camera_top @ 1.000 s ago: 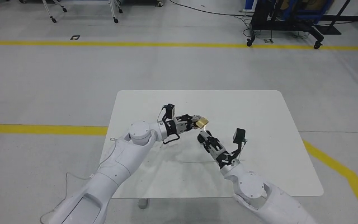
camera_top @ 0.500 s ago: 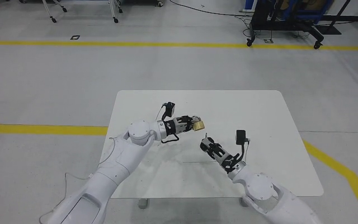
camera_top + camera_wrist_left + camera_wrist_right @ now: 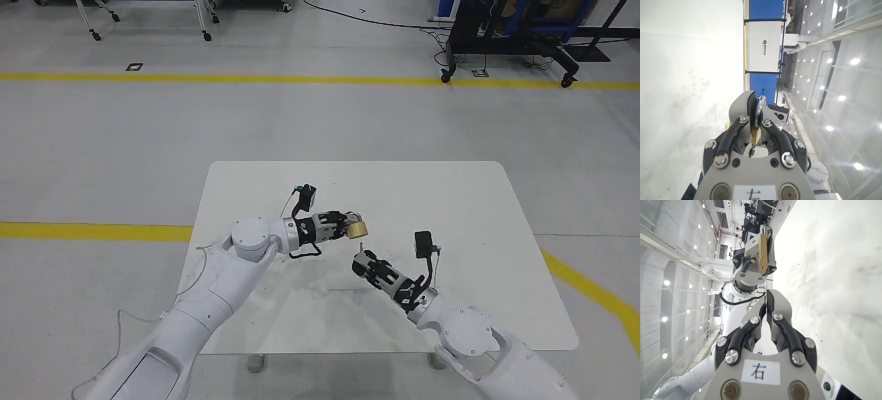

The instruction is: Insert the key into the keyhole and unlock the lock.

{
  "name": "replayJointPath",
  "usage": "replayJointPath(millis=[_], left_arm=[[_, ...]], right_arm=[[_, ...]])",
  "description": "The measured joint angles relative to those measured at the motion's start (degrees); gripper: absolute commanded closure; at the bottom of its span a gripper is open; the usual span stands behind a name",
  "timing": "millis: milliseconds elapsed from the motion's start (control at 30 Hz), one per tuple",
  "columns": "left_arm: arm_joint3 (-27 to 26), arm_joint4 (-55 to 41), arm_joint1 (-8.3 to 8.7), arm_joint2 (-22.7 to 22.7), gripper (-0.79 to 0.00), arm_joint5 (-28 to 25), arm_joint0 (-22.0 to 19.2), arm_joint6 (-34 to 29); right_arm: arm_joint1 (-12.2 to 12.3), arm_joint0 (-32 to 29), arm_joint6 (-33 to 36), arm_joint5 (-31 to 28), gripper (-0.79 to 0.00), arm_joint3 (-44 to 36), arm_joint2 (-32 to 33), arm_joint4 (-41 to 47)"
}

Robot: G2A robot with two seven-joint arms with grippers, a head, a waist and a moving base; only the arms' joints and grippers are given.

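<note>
A brass padlock (image 3: 356, 229) with a silver shackle is held above the white table (image 3: 470, 200) in my left gripper (image 3: 345, 224), which is shut on it. The left wrist view has the shackle (image 3: 760, 106) between the pads and the brass body (image 3: 755, 135) closer to the wrist. My right gripper (image 3: 359, 262) sits just in front of the lock, shut on a thin silver key (image 3: 765, 289) seen edge-on. In the right wrist view the key's tip points at the padlock (image 3: 762, 255), ending just short of its keyhole (image 3: 762, 267).
Both arms meet over the table's middle. The yellow floor line (image 3: 90, 231) runs past the table's left side. A black frame on wheels (image 3: 520, 40) stands far behind the table.
My right gripper with the key has drawn back from the padlock toward the table's front. The left gripper has shifted the padlock slightly toward the front as well.
</note>
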Motion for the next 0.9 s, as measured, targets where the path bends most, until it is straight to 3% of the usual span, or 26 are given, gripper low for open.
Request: replayJointPath(millis=[900], left_arm=[[0.8, 1.7, -0.57, -0.9, 0.000, 0.9, -0.1, -1.0]], right_arm=[[-2.5, 1.0, 2.4, 1.7, 0.000, 1.5, 1.1, -0.6]])
